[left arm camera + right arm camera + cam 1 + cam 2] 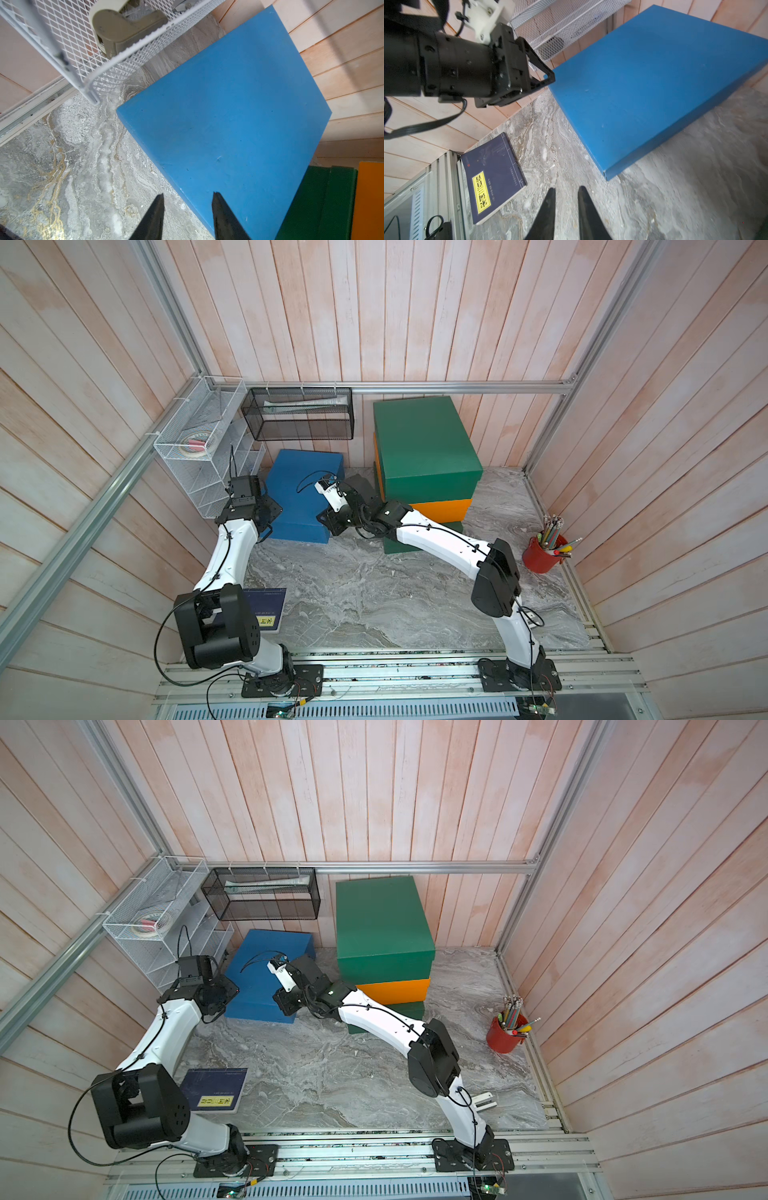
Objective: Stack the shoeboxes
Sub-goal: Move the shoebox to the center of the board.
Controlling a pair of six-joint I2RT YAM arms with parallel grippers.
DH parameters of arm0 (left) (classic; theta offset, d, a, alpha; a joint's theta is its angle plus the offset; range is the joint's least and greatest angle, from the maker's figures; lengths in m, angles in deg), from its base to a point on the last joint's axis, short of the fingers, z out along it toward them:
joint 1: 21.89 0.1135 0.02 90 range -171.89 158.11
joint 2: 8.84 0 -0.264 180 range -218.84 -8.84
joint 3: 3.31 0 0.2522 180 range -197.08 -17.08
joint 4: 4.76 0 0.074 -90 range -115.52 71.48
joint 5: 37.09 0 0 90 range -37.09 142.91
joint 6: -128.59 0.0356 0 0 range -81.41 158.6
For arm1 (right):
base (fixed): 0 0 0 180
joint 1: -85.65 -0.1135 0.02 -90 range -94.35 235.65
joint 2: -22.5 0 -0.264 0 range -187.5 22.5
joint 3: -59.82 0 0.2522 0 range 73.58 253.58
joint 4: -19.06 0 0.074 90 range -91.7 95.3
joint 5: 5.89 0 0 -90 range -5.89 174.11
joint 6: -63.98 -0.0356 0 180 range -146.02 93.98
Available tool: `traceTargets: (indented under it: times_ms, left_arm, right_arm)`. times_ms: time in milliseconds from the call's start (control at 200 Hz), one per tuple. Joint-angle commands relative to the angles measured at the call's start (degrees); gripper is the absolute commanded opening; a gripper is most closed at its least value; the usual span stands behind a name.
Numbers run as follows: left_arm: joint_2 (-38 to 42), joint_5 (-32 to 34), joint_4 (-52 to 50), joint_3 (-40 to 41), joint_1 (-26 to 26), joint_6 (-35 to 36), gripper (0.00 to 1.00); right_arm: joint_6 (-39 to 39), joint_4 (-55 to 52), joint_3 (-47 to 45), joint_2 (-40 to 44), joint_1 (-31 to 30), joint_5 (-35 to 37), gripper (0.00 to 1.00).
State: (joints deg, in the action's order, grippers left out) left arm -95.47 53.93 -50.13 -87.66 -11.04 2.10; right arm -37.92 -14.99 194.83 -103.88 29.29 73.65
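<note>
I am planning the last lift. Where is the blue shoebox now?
In both top views the blue shoebox sits on the table, back left, between the white wire rack and the three-box stack.

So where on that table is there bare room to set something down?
The wide middle of the marble table, bordered by the book, the red pencil cup and the box stack, is bare. Crowded: the back left, where the blue box, white rack, left gripper and right gripper meet.
</note>
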Motion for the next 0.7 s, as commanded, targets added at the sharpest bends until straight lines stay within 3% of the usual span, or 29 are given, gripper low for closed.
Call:
traceTargets:
  times_ms: [0,180,245,525,695]
  left_arm:
    - [-0.6,1.9,1.1,-0.2,-0.1,-0.1,0.43]
    - [-2.2,3.1,0.0,-2.0,0.0,0.4,0.64]
    - [-2.9,3.4,-0.2,-2.7,0.0,0.4,0.67]
    - [-5.8,3.6,-1.2,-6.5,0.0,1.3,0.80]
    - [-6.3,3.7,-1.6,-6.9,0.0,1.8,0.84]
  right_arm:
    - [2.8,-6.5,8.0,-6.2,-0.7,-1.5,0.22]
    - [6.7,-8.6,18.4,-15.0,-1.4,0.0,0.25]
    - [8.4,-8.0,19.3,-16.4,-1.4,1.4,0.27]
    - [14.0,-1.7,15.4,-17.3,-1.5,7.1,0.68]
    - [19.6,3.7,14.2,-17.9,-1.5,12.9,0.77]
